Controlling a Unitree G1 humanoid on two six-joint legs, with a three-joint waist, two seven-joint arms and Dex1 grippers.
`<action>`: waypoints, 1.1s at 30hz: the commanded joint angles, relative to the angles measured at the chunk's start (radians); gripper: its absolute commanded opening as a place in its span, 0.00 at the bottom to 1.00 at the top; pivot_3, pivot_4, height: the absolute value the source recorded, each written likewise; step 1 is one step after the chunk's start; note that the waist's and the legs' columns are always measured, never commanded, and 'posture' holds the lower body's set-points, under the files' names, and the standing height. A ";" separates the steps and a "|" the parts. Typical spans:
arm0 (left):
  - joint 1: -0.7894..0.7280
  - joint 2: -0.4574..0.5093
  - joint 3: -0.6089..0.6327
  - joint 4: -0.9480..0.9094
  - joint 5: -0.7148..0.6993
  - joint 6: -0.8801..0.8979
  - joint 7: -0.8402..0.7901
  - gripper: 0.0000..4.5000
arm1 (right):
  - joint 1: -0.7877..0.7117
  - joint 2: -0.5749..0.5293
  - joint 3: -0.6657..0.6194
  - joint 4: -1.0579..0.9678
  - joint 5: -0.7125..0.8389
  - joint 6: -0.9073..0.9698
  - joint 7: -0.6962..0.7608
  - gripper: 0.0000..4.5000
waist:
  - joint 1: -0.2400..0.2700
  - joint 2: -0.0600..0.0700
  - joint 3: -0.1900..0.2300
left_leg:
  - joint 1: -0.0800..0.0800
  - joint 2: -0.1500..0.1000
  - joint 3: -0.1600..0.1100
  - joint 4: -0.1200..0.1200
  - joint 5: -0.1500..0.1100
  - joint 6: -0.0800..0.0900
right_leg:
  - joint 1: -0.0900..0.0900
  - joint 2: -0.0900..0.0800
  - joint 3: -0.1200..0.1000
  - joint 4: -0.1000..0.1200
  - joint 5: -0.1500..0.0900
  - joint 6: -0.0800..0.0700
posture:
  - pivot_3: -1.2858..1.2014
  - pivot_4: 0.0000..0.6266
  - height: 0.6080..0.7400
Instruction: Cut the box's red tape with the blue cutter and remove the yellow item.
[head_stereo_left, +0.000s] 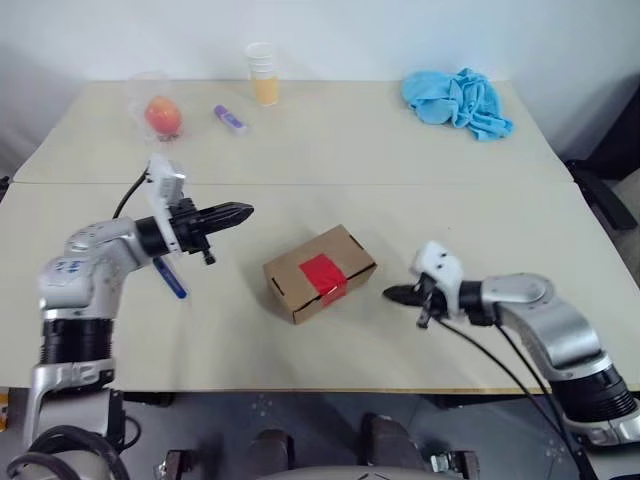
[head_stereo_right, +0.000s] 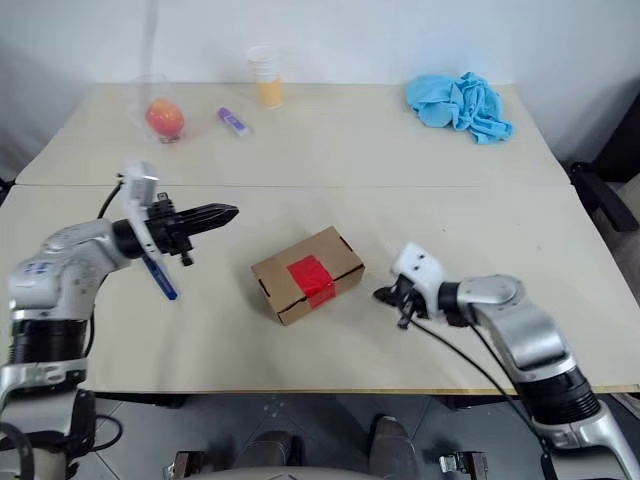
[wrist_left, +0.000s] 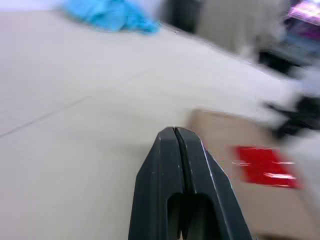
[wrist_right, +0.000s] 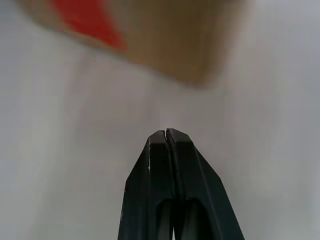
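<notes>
Nearest me, my right gripper (head_stereo_left: 388, 293) has its fingers pressed together on nothing, just beside the box (head_stereo_left: 319, 272), which sits mid-bench with the red tape (head_stereo_left: 323, 276) intact across its top. My left gripper (head_stereo_left: 246, 211) hangs over the bench (head_stereo_left: 400, 150), fingers likewise closed and empty. The blue cutter (head_stereo_left: 170, 277) lies on the bench under that arm. Farther back sit an orange fruit (head_stereo_left: 163, 115), a paper cup (head_stereo_left: 263, 74) and a blue cloth (head_stereo_left: 458, 101).

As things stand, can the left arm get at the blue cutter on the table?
Probably yes. The blue cutter lies on the table just beneath the left gripper, with nothing on or around it. But the gripper is shut, empty and above it, so it must open and come down.
</notes>
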 joint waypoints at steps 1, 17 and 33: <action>0.013 -0.007 -0.107 0.013 0.074 -0.037 -0.066 0.00 | -0.035 0.053 0.002 -0.067 0.024 0.047 -0.060 0.01 | -0.002 0.000 0.000 | -0.001 0.000 0.000 0.000 0.000 0.000 | -0.001 0.000 0.000 0.000 0.000 0.000 | 0.52 0.24 1.00; 0.241 -0.035 -0.164 -0.347 0.001 0.135 -0.094 0.00 | -0.269 0.124 0.058 0.281 -0.058 -0.166 -0.010 0.01 | -0.010 0.000 0.000 | -0.001 0.000 -0.001 0.001 0.000 0.000 | -0.001 0.000 0.000 0.000 0.000 0.000 | 0.52 0.24 1.00; 0.337 -0.020 -0.012 -0.462 -0.073 0.146 -0.006 0.00 | -0.277 0.027 -0.077 0.450 -0.035 -0.433 0.188 0.01 | -0.012 0.000 0.000 | -0.001 0.001 -0.001 0.000 0.000 0.000 | -0.001 0.000 0.000 -0.001 0.000 0.000 | 0.52 0.24 1.00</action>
